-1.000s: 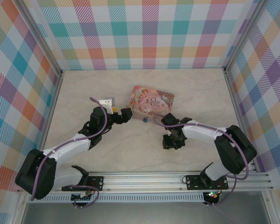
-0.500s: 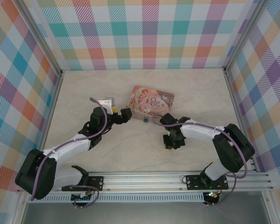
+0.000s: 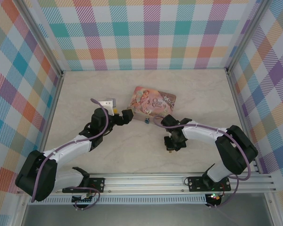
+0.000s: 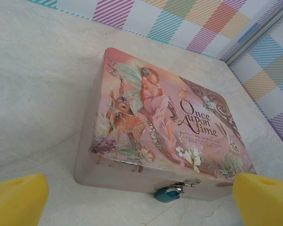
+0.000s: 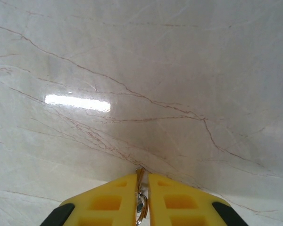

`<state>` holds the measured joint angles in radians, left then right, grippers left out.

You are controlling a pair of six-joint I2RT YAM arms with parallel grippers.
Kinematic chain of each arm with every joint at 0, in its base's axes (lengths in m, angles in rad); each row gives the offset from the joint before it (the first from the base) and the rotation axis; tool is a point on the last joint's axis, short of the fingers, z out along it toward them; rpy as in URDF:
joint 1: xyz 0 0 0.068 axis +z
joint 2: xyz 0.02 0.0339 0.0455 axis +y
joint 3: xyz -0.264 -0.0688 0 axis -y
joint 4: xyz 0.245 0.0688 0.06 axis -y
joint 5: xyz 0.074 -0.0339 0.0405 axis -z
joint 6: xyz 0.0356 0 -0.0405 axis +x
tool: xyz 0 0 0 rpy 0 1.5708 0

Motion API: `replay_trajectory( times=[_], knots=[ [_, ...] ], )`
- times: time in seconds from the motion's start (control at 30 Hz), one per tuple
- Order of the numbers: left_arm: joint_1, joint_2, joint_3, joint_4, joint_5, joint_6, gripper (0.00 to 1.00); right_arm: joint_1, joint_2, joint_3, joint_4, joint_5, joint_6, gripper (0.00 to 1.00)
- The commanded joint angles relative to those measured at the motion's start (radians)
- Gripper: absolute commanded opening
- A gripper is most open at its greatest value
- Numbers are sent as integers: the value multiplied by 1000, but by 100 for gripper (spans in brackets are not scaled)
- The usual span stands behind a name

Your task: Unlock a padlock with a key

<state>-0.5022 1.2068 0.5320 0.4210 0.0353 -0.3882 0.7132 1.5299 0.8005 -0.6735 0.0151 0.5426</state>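
The right gripper (image 5: 141,178) was pinched shut on the key (image 5: 141,203), a silver sliver between its yellow fingers, low over the table (image 3: 203,89). The padlock (image 4: 167,194) hung at the front edge of the pink tin (image 4: 155,117), apart from the key, facing the wide-open left gripper (image 3: 127,115). One key, one padlock, one tin, two arms. The surface was pale and marbled, the walls (image 3: 151,33) pastel plaid.

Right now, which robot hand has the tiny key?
The right gripper, pinched shut on the key. The left gripper is open, facing the pink tin.
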Motion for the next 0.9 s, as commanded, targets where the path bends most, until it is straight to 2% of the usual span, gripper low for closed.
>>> replay_trajectory(
  times=[0.0, 0.13, 0.43, 0.87],
  knots=[
    [-12, -19, -3, 7, -10, 14, 100, 7, -20, -6, -16, -10, 7, 15],
    [-12, -18, -3, 5, -11, 14, 100, 6, -25, -5, -31, -13, 13, 14],
    [-12, -12, 2, 5, -10, 15, 100, 6, -46, -7, -73, -4, 24, 27],
    [-12, -9, 4, 2, -12, 19, 100, 8, -32, -31, -31, -77, 57, 28]
  ],
)
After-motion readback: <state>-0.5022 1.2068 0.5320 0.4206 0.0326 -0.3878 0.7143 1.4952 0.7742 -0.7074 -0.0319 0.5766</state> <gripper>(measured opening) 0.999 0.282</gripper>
